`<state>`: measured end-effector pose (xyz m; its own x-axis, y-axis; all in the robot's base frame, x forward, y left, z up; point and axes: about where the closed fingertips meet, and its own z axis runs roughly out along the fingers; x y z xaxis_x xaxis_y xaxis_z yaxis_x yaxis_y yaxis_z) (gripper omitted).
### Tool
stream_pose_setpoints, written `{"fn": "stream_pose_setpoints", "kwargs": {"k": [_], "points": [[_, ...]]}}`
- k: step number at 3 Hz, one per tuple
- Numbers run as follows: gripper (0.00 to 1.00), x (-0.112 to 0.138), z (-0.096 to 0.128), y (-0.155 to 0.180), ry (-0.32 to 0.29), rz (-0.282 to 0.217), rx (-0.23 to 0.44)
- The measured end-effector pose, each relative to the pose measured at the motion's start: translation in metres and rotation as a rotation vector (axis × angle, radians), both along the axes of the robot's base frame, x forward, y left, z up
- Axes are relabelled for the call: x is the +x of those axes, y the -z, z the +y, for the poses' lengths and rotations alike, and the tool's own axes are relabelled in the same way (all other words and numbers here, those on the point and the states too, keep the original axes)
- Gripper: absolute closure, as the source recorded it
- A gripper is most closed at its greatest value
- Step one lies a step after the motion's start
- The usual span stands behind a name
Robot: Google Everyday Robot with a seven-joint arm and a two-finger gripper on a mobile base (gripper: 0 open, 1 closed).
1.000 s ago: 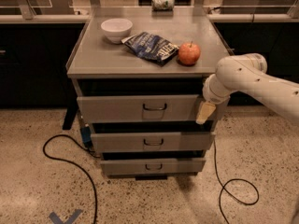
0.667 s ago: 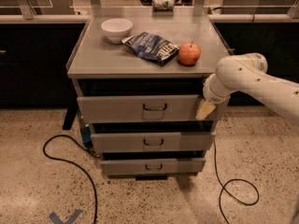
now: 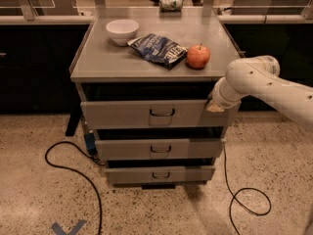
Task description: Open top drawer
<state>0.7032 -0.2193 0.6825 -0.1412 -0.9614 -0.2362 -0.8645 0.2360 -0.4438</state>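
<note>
Speckled floor (image 3: 34, 199) lies open in front of your cabinet (image 3: 146, 67), crossed by a left cable (image 3: 47, 155) and a right cable (image 3: 225, 168). The top drawer (image 3: 122, 114) sits just under the cabinet's top, with a dark gap above its front. Your hand (image 3: 214, 106) is at that front's right edge, by the upper corner. You cannot tell how far open it is or whether it holds anything. An apple (image 3: 198, 56) sits close to the top's near right edge.

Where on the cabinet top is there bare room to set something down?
Free: front-left of the cabinet top, bordered by the white bowl behind and the chip bag to its right; also the back-right corner behind the apple. Crowded: the bowl-bag-apple line. The hand is at the right end of the top drawer.
</note>
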Motion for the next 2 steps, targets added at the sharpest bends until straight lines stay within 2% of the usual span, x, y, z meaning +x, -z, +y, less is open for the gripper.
{"fn": "stream_pose_setpoints", "kwargs": {"k": [1,2], "points": [[0.88,0.0,0.0,0.0,0.0,0.0,0.0],[1.0,0.0,0.0,0.0001,0.0,0.0,0.0]]}}
